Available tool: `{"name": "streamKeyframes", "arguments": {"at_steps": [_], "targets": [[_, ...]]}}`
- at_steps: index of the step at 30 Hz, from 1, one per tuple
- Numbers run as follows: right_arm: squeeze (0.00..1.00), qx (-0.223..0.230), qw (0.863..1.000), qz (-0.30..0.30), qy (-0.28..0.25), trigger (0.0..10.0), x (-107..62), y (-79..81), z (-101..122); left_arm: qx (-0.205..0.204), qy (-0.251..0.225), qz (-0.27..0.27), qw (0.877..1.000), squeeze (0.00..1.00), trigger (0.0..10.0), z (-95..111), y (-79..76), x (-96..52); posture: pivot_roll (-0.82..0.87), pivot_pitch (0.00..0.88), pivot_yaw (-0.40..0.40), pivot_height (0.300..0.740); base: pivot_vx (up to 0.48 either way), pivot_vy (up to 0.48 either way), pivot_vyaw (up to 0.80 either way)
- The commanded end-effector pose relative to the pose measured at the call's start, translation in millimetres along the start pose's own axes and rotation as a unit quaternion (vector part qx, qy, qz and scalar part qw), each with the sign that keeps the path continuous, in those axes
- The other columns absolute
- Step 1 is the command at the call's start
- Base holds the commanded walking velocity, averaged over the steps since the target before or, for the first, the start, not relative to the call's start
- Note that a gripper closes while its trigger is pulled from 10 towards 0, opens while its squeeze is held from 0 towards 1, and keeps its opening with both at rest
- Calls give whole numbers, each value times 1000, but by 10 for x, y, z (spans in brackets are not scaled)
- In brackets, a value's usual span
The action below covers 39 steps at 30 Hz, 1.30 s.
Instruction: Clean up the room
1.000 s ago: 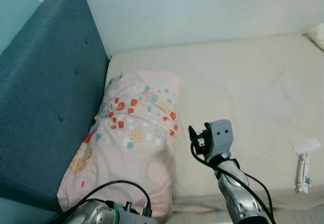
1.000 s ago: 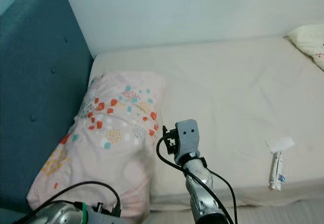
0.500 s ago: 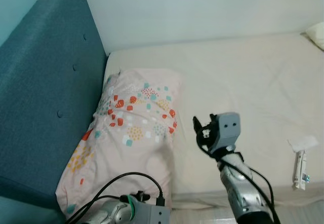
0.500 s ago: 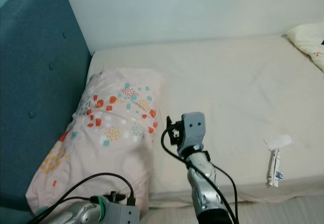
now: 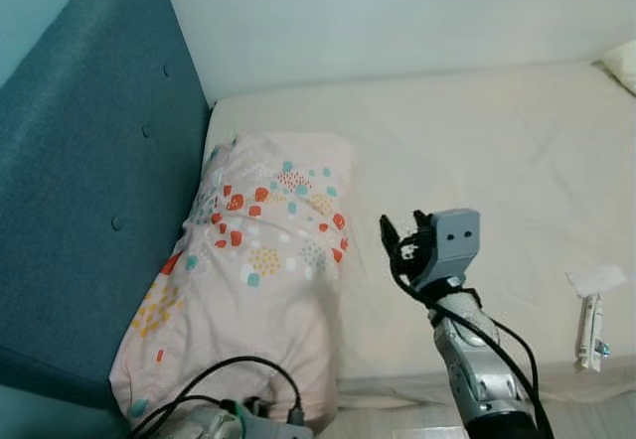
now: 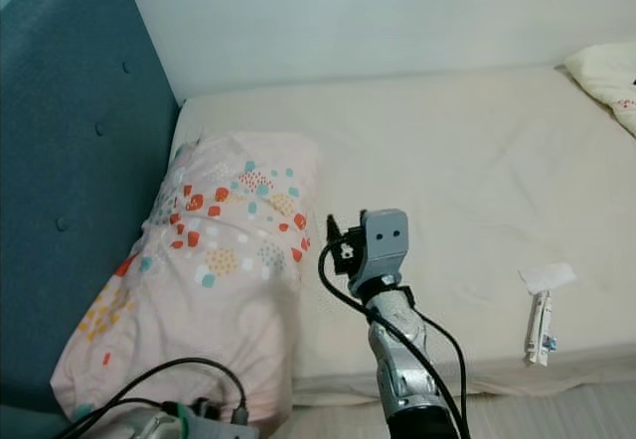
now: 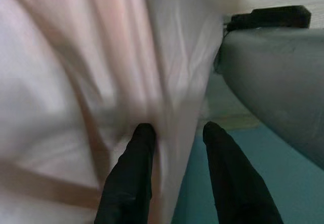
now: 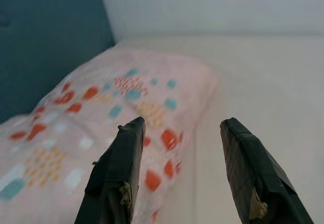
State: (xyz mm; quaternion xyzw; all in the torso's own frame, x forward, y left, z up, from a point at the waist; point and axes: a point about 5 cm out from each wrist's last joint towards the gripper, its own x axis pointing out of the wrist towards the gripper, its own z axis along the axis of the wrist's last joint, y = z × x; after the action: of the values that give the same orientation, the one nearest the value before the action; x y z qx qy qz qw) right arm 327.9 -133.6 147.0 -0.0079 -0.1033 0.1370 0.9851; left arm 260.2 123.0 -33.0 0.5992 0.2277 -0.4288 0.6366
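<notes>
the bed (image 5: 477, 151) carries a patterned pillow (image 5: 258, 260) along its headboard (image 5: 89, 191) edge. the step looks like straightening that pillow. the right gripper (image 8: 177, 148) hovers beside it, fingers apart; the left gripper (image 7: 174, 133), fingers apart, presses the pillow's near-corner fabric. a small wrapper (image 5: 594, 305) lies near the bed's front edge, likely next to collect.

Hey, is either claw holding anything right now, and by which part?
The left claw has its fingers at the pillow's near edge, fabric between them; a firm grip cannot be told. The right claw is open above the bed, holding nothing.
</notes>
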Motion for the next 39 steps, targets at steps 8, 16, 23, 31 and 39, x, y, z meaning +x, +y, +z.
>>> {"name": "streamKeyframes", "arguments": {"at_steps": [8, 16, 23, 31, 39], "targets": [[0, -155, 961, 166, 157, 10000, -417, -134, -329, -124, -56, 139, 981, 0, 10000, 307, 303, 33, -189, 274, 139, 740, 0, 0, 0], [0, -224, 949, 148, 165, 10000, -481, -428, -174, -160, -117, 184, 963, 0, 10000, 512, 464, 5, -202, 275, 143, 740, 0, 0, 0], [0, -157, 982, 68, 75, 10000, -270, -468, 138, -212, -228, 213, 926, 0, 10000, 1022, 830, -93, -196, 275, 145, 740, 0, 0, 0], [0, -104, 994, 15, 31, 10000, -202, -563, 326, -247, -291, 267, 885, 0, 10000, 1354, 1340, -298, -192, 269, 148, 740, 0, 0, 0], [0, -97, 995, 12, 31, 10000, -207, -535, 299, -278, -304, 301, 860, 0, 10000, 1370, 1580, -412, -184, 268, 153, 740, 0, 0, 0]]}}
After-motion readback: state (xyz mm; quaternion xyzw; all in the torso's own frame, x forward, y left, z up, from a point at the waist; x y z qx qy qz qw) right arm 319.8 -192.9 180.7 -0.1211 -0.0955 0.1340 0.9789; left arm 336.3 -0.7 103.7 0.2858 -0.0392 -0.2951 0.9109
